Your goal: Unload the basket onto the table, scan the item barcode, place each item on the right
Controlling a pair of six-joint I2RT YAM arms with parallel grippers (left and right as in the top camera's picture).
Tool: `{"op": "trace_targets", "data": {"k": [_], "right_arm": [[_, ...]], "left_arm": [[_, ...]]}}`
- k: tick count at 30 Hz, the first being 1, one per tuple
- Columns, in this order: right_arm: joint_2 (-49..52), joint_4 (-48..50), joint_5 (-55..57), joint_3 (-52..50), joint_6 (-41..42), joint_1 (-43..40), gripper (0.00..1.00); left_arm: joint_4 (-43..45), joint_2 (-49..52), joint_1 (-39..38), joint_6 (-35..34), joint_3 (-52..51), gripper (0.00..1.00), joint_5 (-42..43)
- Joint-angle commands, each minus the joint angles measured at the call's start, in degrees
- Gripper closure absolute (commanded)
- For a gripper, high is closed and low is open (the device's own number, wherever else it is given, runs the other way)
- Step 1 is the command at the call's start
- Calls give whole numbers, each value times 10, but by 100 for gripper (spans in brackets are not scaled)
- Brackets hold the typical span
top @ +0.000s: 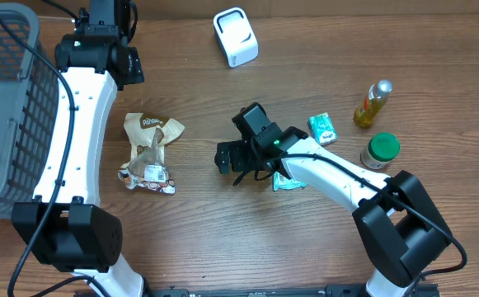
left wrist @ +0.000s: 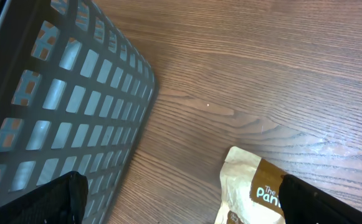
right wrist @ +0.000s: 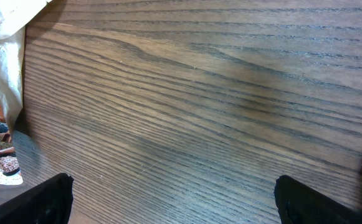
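A crumpled beige and brown snack bag (top: 149, 153) lies on the wooden table, left of centre. The white barcode scanner (top: 235, 37) stands at the back centre. My right gripper (top: 227, 157) hovers open over bare wood just right of the bag, nothing between its fingers. In the right wrist view the bag (right wrist: 0, 93) shows only at the left edge, beyond the open gripper (right wrist: 174, 205). My left gripper (top: 128, 64) is open behind the bag, near the basket. In the left wrist view the bag's top (left wrist: 255, 186) lies by the right finger (left wrist: 330, 202) of the empty gripper (left wrist: 181, 205).
A grey mesh basket (top: 4, 107) fills the left edge, its wall (left wrist: 75, 112) close to my left gripper. At the right stand a teal packet (top: 322, 128), a yellow bottle (top: 373, 103) and a green-lidded jar (top: 379, 150). Another teal packet (top: 287, 182) lies partly under the right arm.
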Motion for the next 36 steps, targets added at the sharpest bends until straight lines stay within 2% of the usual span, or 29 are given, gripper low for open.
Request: {"op": "trace_targets", "data": {"k": [1,4,7,8,10,14,16,20,25,29,36], "right_arm": [[2,23,3,-1,-4,-1,0],[2,134,3,-1,-4,-1,0],[2,193,-2,0,-33,-2,0],[2,216,-12,9,-74,-2,11],[2,194,-27,48,-109,-3,12],[2,105,-56,164,-103,-5,9],[2,114,-82,188,-87,-1,9],[14,143,-77,186,-69,9,8],[65,162,-78,186,-55,31,0],[102,160,-77,186,-56,57,0],[167,232,-76,186,-57,116,0]], "left_arm": [[1,-11,-3,5,9,0,-7],[1,-11,-3,5,9,0,-7],[1,-11,-3,5,9,0,-7],[1,-11,-3,5,9,1,-7],[1,-11,-3,5,9,0,-7],[1,-11,-3,5,9,0,-7],[1,-11,-3,5,9,0,-7],[1,-11,-3,5,9,0,-7],[1,-11,-3,5,9,0,-7],[1,-11,-3,5,9,0,-7],[1,-11,-3,5,9,0,-7]]}}
